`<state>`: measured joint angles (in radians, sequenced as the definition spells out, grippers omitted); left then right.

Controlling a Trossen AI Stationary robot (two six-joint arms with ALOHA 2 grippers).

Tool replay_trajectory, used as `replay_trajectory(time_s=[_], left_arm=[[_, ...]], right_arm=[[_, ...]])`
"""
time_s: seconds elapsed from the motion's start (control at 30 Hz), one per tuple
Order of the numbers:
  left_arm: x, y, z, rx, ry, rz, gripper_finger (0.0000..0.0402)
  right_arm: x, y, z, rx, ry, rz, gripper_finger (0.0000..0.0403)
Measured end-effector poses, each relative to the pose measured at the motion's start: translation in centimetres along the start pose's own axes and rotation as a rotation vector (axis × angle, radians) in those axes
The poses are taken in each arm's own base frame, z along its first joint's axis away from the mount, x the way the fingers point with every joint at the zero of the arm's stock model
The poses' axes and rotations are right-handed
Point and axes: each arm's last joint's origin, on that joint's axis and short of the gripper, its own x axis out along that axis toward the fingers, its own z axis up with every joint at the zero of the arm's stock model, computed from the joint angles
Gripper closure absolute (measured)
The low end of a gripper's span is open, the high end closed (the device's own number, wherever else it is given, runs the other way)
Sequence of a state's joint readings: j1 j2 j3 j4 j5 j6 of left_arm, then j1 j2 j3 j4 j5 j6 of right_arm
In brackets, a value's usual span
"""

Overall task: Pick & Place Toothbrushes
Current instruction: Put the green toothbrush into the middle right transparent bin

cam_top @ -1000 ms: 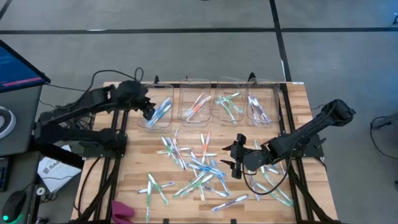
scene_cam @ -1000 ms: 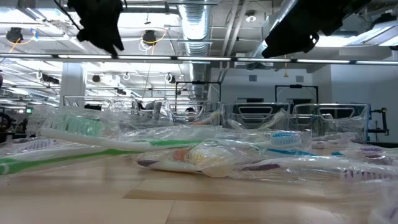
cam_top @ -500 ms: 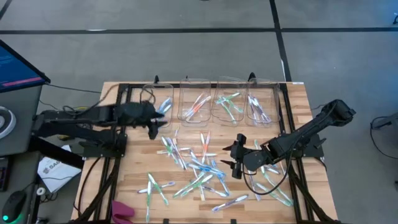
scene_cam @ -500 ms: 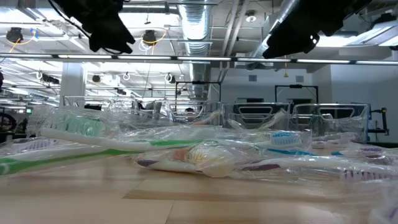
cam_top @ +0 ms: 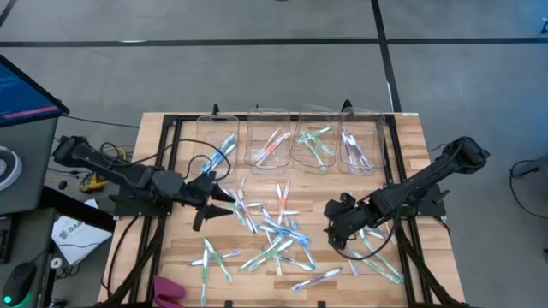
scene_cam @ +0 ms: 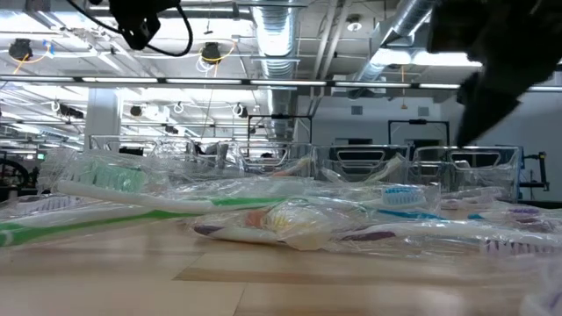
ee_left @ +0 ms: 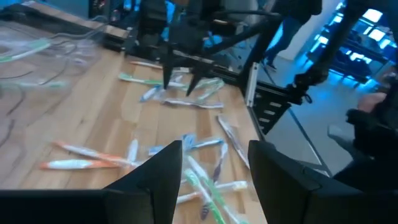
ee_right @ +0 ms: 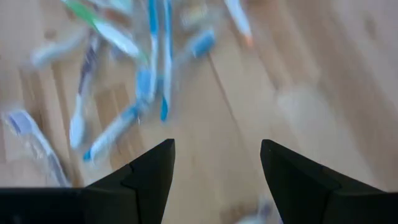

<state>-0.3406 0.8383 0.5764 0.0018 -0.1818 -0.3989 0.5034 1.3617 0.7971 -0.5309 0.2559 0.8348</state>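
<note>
Many toothbrushes (cam_top: 270, 231) lie scattered across the middle of the wooden table, slim and whitish with blue, green or orange accents. More of them sit in the clear bins (cam_top: 270, 145) along the far edge. My left gripper (cam_top: 212, 207) hovers open at the left end of the scatter, pointing almost level toward the table's right; nothing is between its fingers (ee_left: 214, 146). My right gripper (cam_top: 332, 231) hovers open at the right end of the scatter, tipped downward over bare wood, blue brushes (ee_right: 149, 81) just ahead of it.
Several clear bins (cam_top: 360, 147) stand side by side at the far edge. Black frame rails (cam_top: 163, 214) run along the table's left and right sides. A pink object (cam_top: 169, 291) lies at the near left corner. More brushes (cam_top: 377, 261) lie under the right arm.
My left gripper has swung from above the far-left bin toward the near edge, turning from pointing down to nearly level, facing the table's right. My right gripper has tipped down and rolled, staying almost in place. The toothbrushes have not moved.
</note>
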Motion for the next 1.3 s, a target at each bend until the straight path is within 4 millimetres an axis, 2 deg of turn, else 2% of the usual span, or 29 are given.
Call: replay_trajectory(time_s=[0.2, 0.4, 0.6, 0.87, 1.17, 1.3], left_arm=[[0.1, 0.0, -1.1, 0.009, -0.005, 0.03, 0.0224], [0.3, 0.4, -1.9, 0.008, -0.017, 0.058, 0.0224], [0.4, 0.6, -2.4, 0.004, -0.033, 0.052, 0.0224], [0.4, 0.7, -2.7, 0.003, -0.036, 0.051, 0.0224], [0.4, 0.7, -2.7, 0.002, -0.038, 0.05, 0.0224], [0.4, 0.7, -2.6, 0.003, -0.042, 0.048, 0.0224]], right_arm=[[-0.2, -0.8, -1.5, 0.188, 0.16, -0.082, 0.0171], [-1.0, -2.4, -3.2, 0.315, 0.292, -0.298, 0.0171], [-1.8, -3.8, -4.0, 0.429, 0.341, -0.494, 0.0171], [-0.8, -4.0, -3.3, 0.416, 0.314, -0.416, 0.0171], [0.8, -6.9, -4.4, 0.475, 0.349, -0.516, 0.0185], [1.7, -7.6, -4.4, 0.477, 0.333, -0.483, 0.0193]])
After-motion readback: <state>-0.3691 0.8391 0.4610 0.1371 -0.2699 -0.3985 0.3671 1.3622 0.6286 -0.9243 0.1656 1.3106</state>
